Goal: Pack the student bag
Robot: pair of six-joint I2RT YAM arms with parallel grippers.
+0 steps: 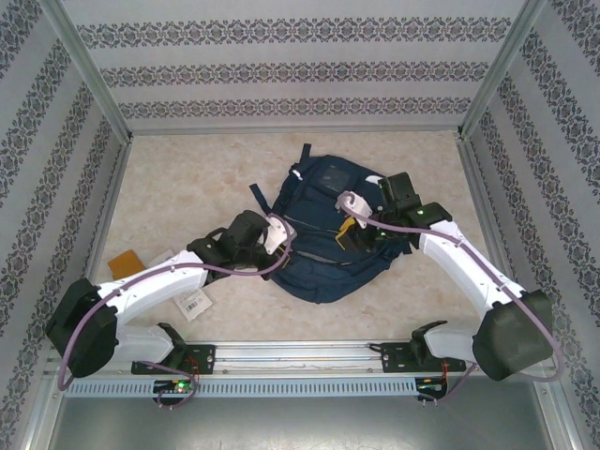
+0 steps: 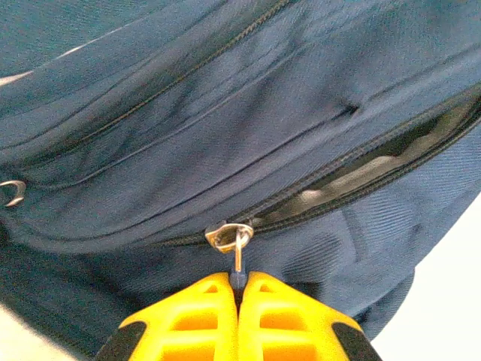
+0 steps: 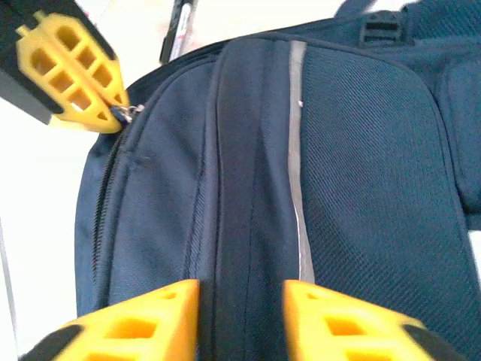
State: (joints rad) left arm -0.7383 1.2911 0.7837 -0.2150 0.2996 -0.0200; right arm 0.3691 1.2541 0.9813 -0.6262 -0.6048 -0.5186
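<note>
Bag (image 1: 314, 272) lies lengthwise near-far, straps (image 1: 305, 155) far; L end effector (image 2: 239, 284) pinching zip pull (image 2: 237, 252), R end effector (image 3: 240, 297) parted.

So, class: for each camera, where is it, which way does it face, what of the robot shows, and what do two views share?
Top external: above and behind the bases, looking down at the table; both arms, left end effector and right end effector at the student bag.
Left wrist: on that wrist, facing the zipper pull pinched by its shut fingers.
Right wrist: on that wrist, facing across the bag past its open fingers.
Shared: right wrist also catches the left end effector holding that pull.
</note>
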